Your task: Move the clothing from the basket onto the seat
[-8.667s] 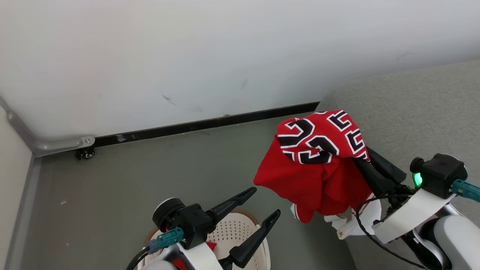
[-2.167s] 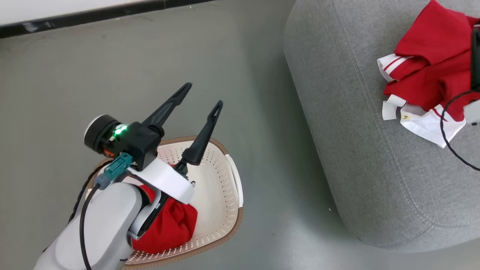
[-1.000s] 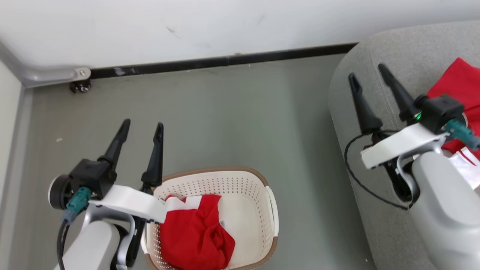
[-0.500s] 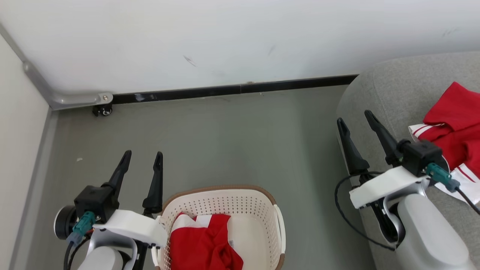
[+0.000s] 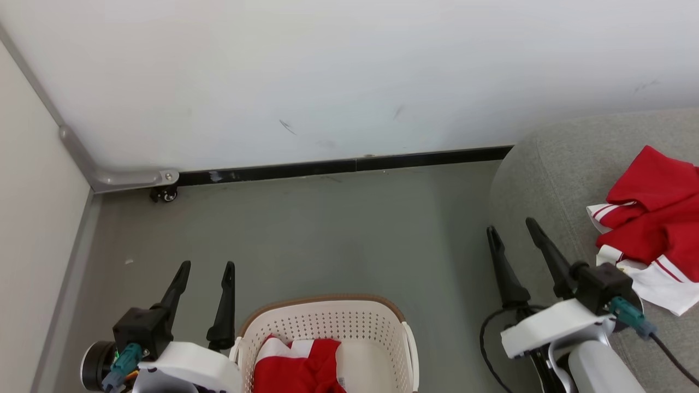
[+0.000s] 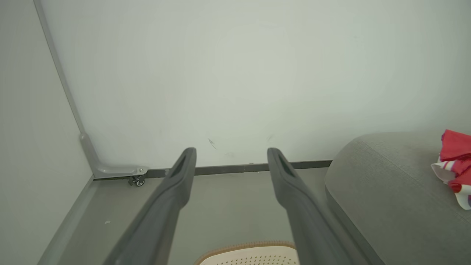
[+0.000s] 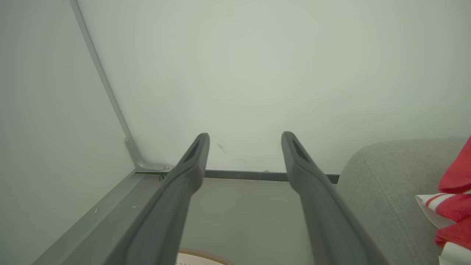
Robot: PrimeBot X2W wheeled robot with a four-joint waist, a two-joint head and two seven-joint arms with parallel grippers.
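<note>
Left jaws spread wide, empty, dark fingers (image 5: 173, 292) pointing up over grey floor (image 5: 327, 229), just beside cream perforated plastic basket w/ brown rim (image 5: 327, 327). Right jaws likewise spread, nothing held, fingers (image 5: 504, 273) at left edge of big grey fabric sofa (image 5: 551, 174). Crumpled red jersey w/ white trim (image 5: 297, 371) lies inside basket, twd its left side. Second red-and-white jersey (image 5: 655, 218) lies on sofa, near right jaws but apart. White wall (image 5: 327, 82) & black skirting (image 5: 338, 165) behind.
</note>
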